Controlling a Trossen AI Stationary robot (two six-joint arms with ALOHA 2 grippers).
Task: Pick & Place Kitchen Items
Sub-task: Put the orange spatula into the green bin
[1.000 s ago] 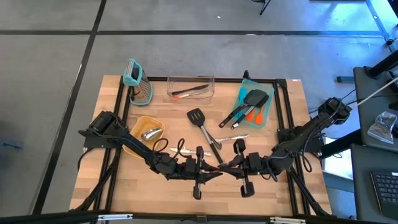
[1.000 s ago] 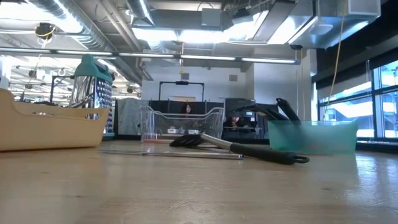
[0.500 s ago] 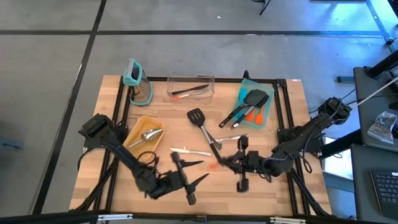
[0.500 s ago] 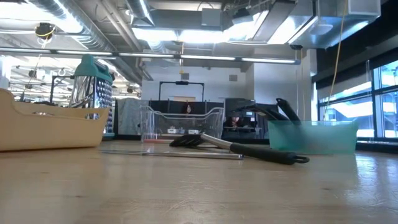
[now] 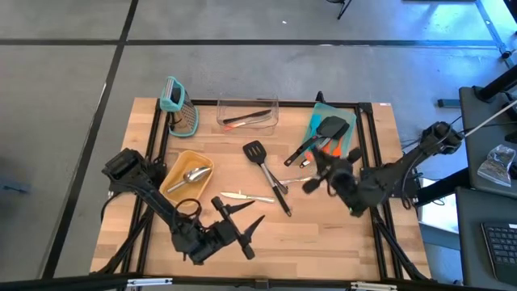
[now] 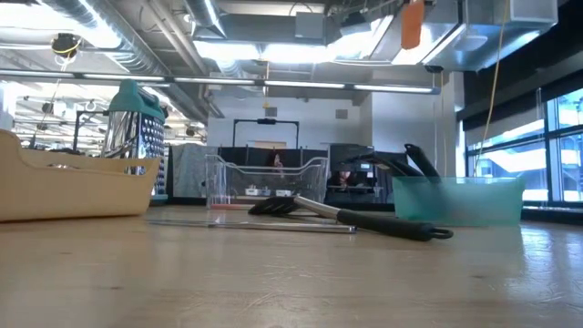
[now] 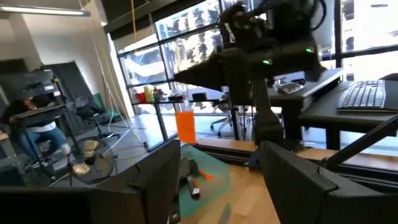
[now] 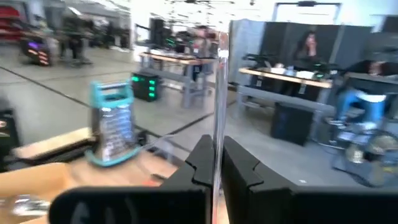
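Observation:
My right gripper [image 5: 317, 179] hangs above the table's right half, near the teal tray [image 5: 347, 145], shut on an orange spatula [image 7: 185, 127]. That spatula's blade [image 6: 412, 23] shows high in the low view. My left gripper [image 5: 241, 212] stands open near the table's near edge, with nothing between its fingers [image 7: 149, 180]. A black slotted turner [image 5: 266, 171] and thin metal pieces [image 5: 242, 196] lie flat on the wood. More black turners [image 5: 331, 128] and another orange spatula [image 5: 326, 150] lie in the teal tray. My right gripper pinches the spatula's thin handle [image 8: 216, 146] between its two fingers. The handle stands upright across the fingers. The orange blade [image 7: 185, 127] hangs below the gripper, lifted clear of the table.
A teal-handled grater [image 5: 179, 107] stands at the far left. A clear box [image 5: 247, 115] holds a utensil at the far middle. A yellow bowl [image 5: 174, 184] holds a silver scoop [image 5: 194, 173]. Bare wood lies between the two grippers.
My left gripper has opened, let go of the orange spatula and drawn back toward the table's near left. My right gripper, still shut on the spatula, has gone toward the teal tray.

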